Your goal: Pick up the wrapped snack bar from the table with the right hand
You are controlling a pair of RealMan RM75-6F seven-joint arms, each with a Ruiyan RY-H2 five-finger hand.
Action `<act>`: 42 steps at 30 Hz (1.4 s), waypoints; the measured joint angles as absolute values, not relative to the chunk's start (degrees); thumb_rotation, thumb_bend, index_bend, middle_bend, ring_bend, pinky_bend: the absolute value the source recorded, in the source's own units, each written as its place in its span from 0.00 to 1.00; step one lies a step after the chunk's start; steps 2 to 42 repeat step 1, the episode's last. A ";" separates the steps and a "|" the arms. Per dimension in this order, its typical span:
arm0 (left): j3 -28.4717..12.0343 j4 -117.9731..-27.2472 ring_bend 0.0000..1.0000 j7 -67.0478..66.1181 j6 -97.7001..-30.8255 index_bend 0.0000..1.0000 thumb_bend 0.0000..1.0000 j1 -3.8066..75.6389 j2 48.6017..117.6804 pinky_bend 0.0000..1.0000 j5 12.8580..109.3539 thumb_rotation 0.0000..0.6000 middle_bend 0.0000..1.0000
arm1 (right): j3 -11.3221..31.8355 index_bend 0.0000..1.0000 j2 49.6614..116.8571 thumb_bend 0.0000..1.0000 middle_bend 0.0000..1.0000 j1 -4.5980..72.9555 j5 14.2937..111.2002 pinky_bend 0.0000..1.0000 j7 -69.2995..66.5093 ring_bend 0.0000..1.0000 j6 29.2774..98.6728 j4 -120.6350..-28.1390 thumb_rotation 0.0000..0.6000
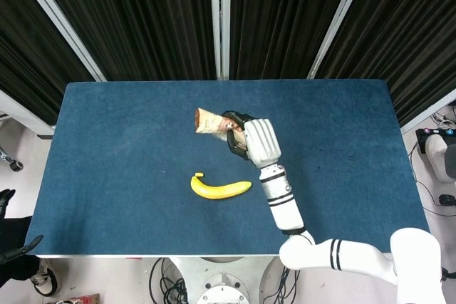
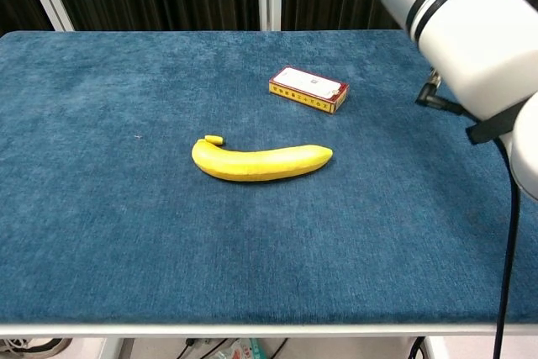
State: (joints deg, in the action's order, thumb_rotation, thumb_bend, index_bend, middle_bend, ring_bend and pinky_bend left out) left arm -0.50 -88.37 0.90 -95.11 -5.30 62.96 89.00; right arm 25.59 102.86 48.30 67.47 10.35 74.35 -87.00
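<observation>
While its black fingers are curling around one end of the wrapped snack bar (image 1: 211,122), the right hand (image 1: 255,142) is holding that bar in the air above the desk (image 1: 107,140), with the wrapper's free, crimped end pointing away toward the robot's left. Seen from the head view, the hand is sitting over the middle of the blue surface, knuckles up, and its white forearm with black rings is reaching back toward the near edge on the right. Seen from the chest view, only the thick wrist and forearm are filling the upper right corner, and the brown wrapper is showing as a blurred sliver at the very top edge, so the grasp itself cannot be read there. Below the hand, a small red and white box (image 2: 308,89) is lying flat on the cloth; the head view is hiding it under the hand. Nearer the robot, a yellow banana (image 2: 261,161) is lying on its side, stem to the left, apart from the box. Behind the desk, dark pleated curtains (image 1: 142,12) are hanging between pale metal posts. The left hand is showing in neither view.
</observation>
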 measured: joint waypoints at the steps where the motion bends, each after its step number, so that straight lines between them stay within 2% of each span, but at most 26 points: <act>1: -0.55 -88.38 0.11 0.90 -95.06 0.11 0.09 -5.26 62.95 0.21 88.94 0.72 0.10 | 25.77 0.62 102.74 0.60 0.59 48.14 67.92 0.78 9.45 0.54 74.68 -86.94 1.00; 42: -0.55 -88.38 0.11 0.90 -95.06 0.11 0.09 -5.26 62.95 0.21 88.94 0.72 0.10 | 25.77 0.62 102.74 0.60 0.59 48.14 67.92 0.78 9.45 0.54 74.68 -86.94 1.00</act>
